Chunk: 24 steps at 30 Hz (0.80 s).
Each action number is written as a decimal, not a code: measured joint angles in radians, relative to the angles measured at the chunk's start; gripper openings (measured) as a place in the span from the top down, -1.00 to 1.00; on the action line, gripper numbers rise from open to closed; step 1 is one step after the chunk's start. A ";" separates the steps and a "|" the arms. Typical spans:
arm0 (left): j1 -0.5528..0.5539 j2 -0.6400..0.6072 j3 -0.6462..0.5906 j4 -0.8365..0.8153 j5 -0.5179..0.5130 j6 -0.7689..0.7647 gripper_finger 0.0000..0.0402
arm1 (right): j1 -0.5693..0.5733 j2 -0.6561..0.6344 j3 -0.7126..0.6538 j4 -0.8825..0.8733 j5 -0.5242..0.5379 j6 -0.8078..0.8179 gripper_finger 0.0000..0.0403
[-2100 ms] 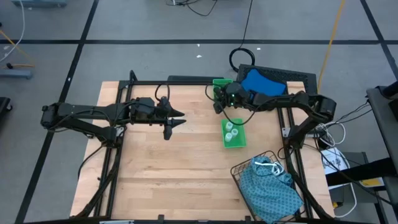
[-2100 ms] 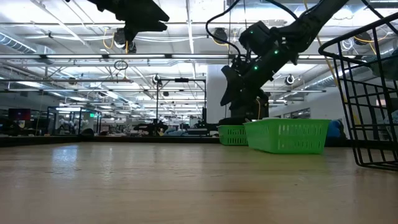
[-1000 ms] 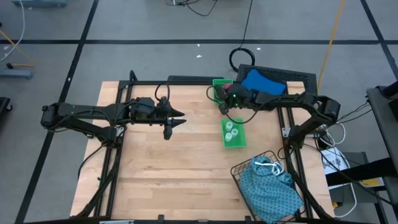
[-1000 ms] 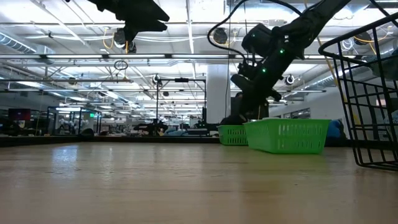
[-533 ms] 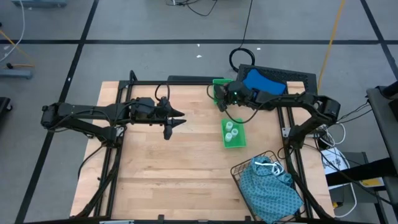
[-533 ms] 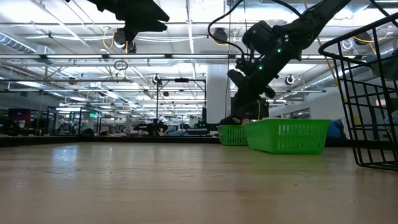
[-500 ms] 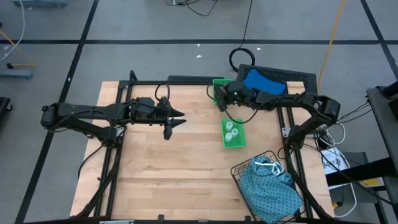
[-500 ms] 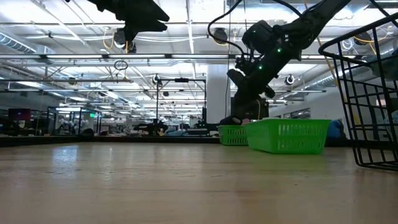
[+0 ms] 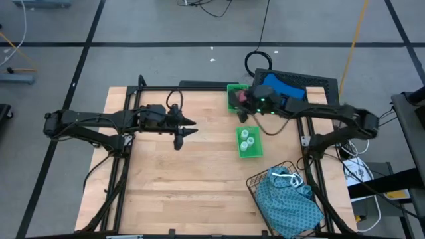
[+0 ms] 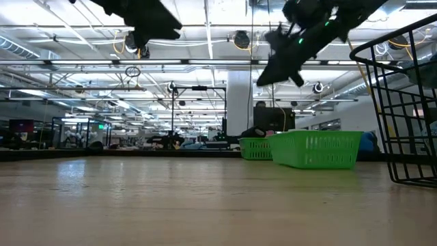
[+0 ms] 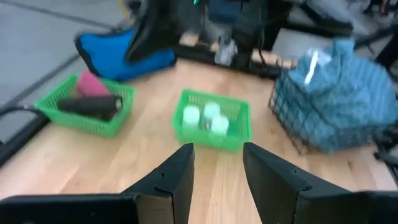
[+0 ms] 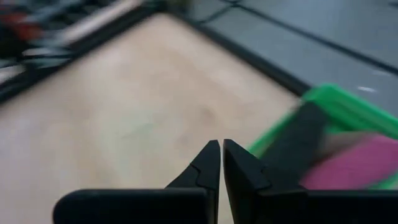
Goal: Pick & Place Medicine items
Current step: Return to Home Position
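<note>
The pink roll (image 11: 91,83) and the black roll (image 11: 91,106) lie side by side, touching, in the far green tray (image 11: 60,119), which sits at about 1 o'clock on the surface (image 9: 186,189); a brown one cannot be made out. Three white vials (image 11: 202,117) stand close together in the near green tray (image 11: 212,140), at about 2 o'clock and just apart from the far tray. The rolls look light and soft, likely to squash a little, so a hold across the middle of the length should keep them from tipping. The vials look hard, smooth and small, apt to slip, and would best be pinched across the body below the rounded top. The right claw (image 12: 221,144) has its fingers pressed together with nothing between them, and hangs well above the far tray's 7 o'clock edge, its camera looking over the rolls. The left claw (image 11: 217,149) waits at about 11 o'clock, fingers apart and empty, pointing towards both trays. At 4 o'clock a wire basket (image 9: 260,182) holds a teal cloth (image 9: 292,202).
</note>
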 joint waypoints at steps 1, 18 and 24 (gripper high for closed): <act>0.001 -0.003 0.000 -0.024 0.012 0.001 0.28 | 0.004 -0.039 0.000 -0.026 -0.056 -0.011 0.95; 0.029 -0.579 -0.094 -0.336 -0.044 0.181 0.28 | 0.018 -0.647 -0.062 -0.593 -0.117 -0.049 0.95; 0.029 -0.746 -0.283 -0.222 -0.051 0.169 0.28 | 0.042 -0.864 -0.254 -0.369 -0.161 -0.069 0.94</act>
